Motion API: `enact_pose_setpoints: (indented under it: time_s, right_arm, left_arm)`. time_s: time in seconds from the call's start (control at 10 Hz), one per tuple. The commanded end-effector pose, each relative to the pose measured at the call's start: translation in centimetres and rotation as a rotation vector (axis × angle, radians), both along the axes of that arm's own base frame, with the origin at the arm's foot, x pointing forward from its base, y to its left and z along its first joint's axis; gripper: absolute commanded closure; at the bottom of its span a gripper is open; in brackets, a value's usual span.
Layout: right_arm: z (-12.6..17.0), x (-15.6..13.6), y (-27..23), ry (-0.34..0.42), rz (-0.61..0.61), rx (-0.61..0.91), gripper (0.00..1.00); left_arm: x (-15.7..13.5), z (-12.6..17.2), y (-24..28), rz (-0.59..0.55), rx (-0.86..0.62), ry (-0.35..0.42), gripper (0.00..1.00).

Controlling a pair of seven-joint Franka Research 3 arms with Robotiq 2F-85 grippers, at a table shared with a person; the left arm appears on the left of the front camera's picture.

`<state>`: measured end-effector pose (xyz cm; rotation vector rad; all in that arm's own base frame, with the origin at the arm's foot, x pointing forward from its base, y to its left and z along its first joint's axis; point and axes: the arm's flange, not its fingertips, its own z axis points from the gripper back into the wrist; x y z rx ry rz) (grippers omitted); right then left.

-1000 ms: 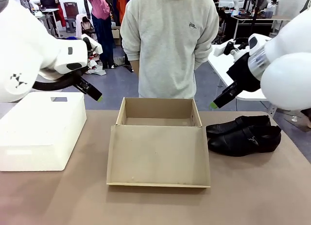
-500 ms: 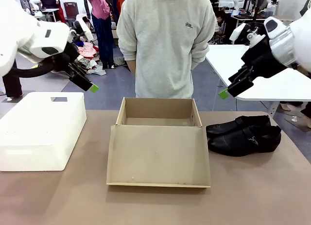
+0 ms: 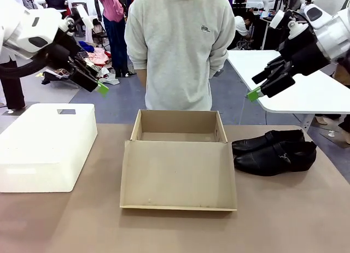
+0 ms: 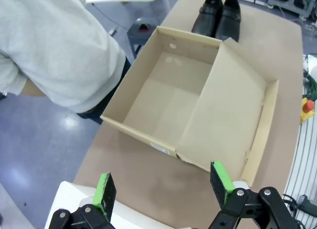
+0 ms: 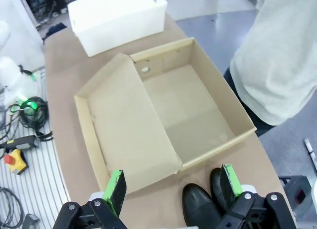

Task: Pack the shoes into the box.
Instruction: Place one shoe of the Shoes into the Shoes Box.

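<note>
Front view: the box (image 3: 178, 122) is seen open and empty, the shoes (image 3: 273, 152) set side by side just right of it on the bench (image 3: 290, 220). The left end effector (image 3: 98, 86) and right end effector (image 3: 256, 92) are held high either side of the box, jaws spread, nothing gripped. Packing is judged unstarted; a reach down to a shoe is called for.

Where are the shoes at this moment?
In the front view the shoes sit side by side on the table, on the robot's right, just right of the open box.
</note>
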<state>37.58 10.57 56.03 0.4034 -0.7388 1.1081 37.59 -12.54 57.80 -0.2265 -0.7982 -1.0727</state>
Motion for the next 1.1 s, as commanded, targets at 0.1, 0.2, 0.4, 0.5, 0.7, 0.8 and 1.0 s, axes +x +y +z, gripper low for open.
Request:
enact_pose_setpoints:
  time_s: [0.1,0.2,0.4,0.5,0.7,0.8,1.0]
  right_arm:
    - [-0.22,1.18,-0.94,0.013,0.054,0.039,0.00]
    - [-0.32,1.21,-0.92,0.014,0.055,0.035,0.00]
    - [-0.35,0.44,-0.72,0.021,0.030,0.034,0.00]
    - [-0.35,0.44,-0.72,0.021,0.030,0.034,0.00]
    - [-0.35,0.44,-0.72,0.021,0.030,0.034,0.00]
    - [-0.35,0.44,-0.72,0.021,0.030,0.034,0.00]
    - [-0.35,0.44,-0.72,0.021,0.030,0.034,0.00]
  left_arm:
    - [0.07,0.09,1.40,-0.055,-0.055,-0.002,0.00]
    - [-0.01,-0.07,1.56,-0.051,-0.059,-0.004,0.00]
    - [-0.13,0.33,0.84,-0.024,-0.043,-0.002,0.00]
    - [-0.13,0.33,0.84,-0.024,-0.043,-0.002,0.00]
    - [-0.13,0.33,0.84,-0.024,-0.043,-0.002,0.00]
    - [-0.13,0.33,0.84,-0.024,-0.043,-0.002,0.00]
    - [-0.13,0.33,0.84,-0.024,-0.043,-0.002,0.00]
